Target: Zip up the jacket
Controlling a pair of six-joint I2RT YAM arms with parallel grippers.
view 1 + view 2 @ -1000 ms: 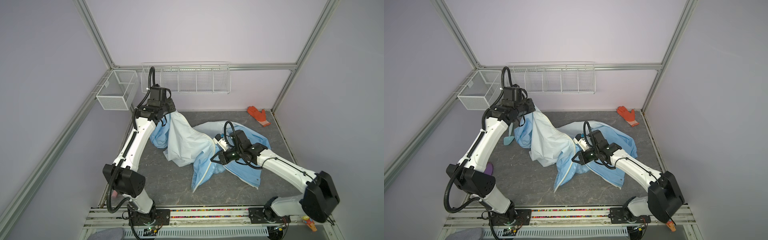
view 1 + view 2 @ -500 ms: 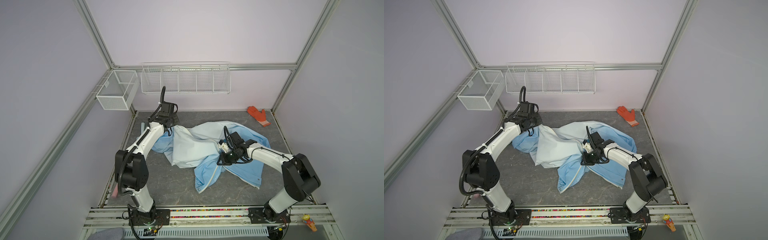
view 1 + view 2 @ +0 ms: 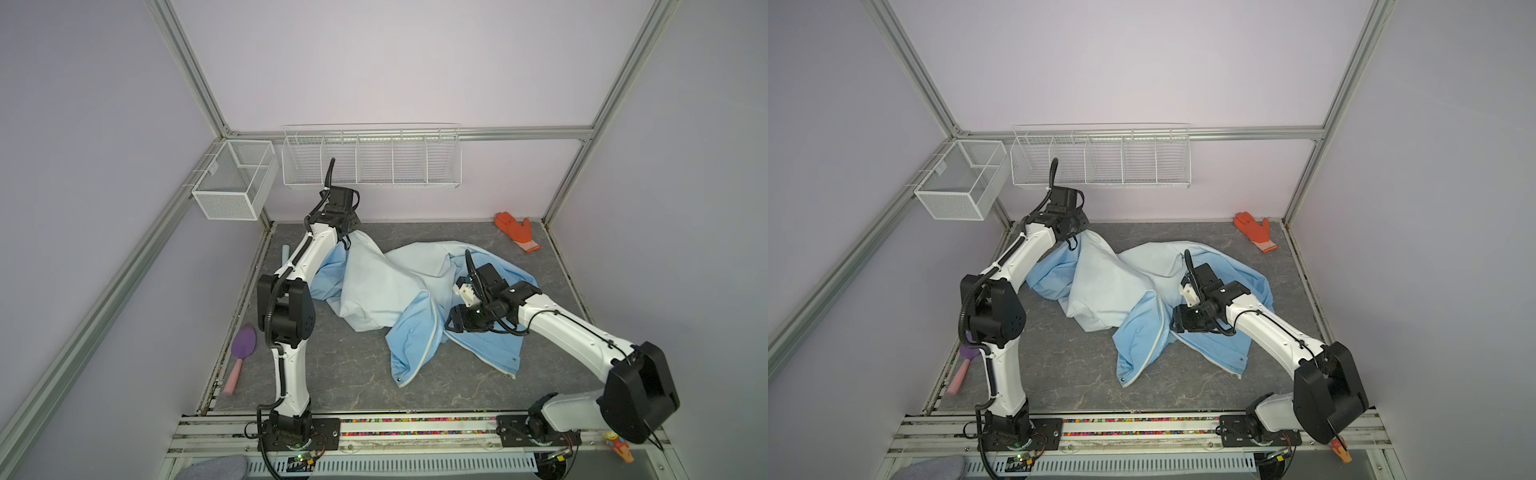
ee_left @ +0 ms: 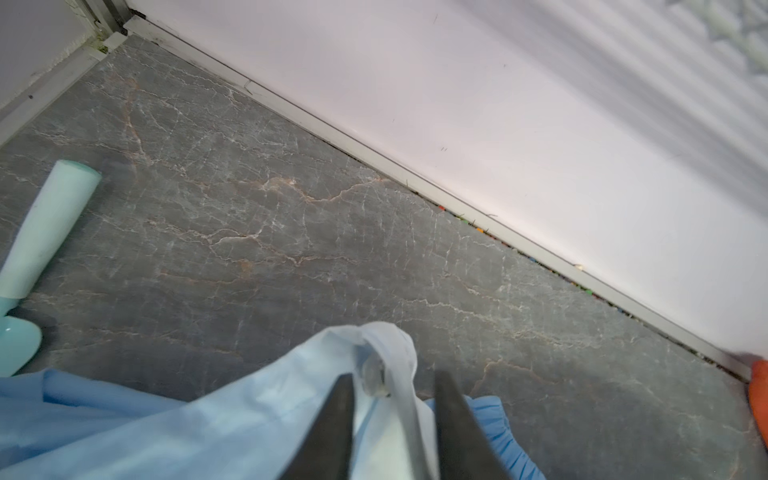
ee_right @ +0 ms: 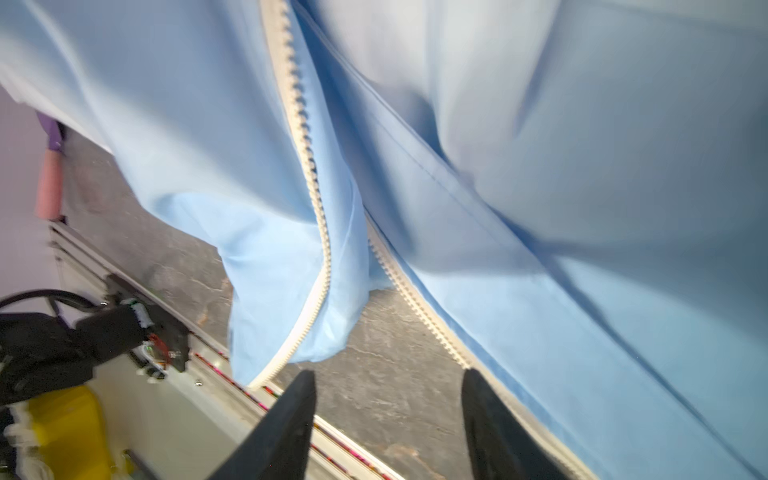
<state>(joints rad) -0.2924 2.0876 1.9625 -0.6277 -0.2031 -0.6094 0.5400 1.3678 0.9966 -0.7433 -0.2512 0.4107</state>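
Overhead, in both top views: jacket (image 3: 386, 286), light blue, crumpled mid-table (image 3: 353, 374), with one end raised to the left gripper (image 3: 348, 237) near the back wall. Front open; zipper (image 3: 1152, 336) white, its halves apart, running toward the front rail. Right gripper (image 3: 1177, 322) low, just beside the open front edge. Orange glove (image 3: 517, 230) in the far right corner, well apart. Purple scoop (image 3: 243, 340) by the left edge.

Left wrist: left gripper (image 4: 395, 378) parted to a middling gap. A pale fold of jacket (image 4: 249, 415) lies between the fingers, seemingly loose rather than pinched, though the view is blurred there. Gathered cuff (image 4: 498, 436) just beyond. Teal tool (image 4: 50, 224) on the table, apart.

Right wrist: right gripper (image 5: 390, 374) part open, nothing between the fingers, bare table in the gap. Both zipper (image 5: 307, 166) halves ahead, unjoined: one on a hanging flap, one on the flatter panel.
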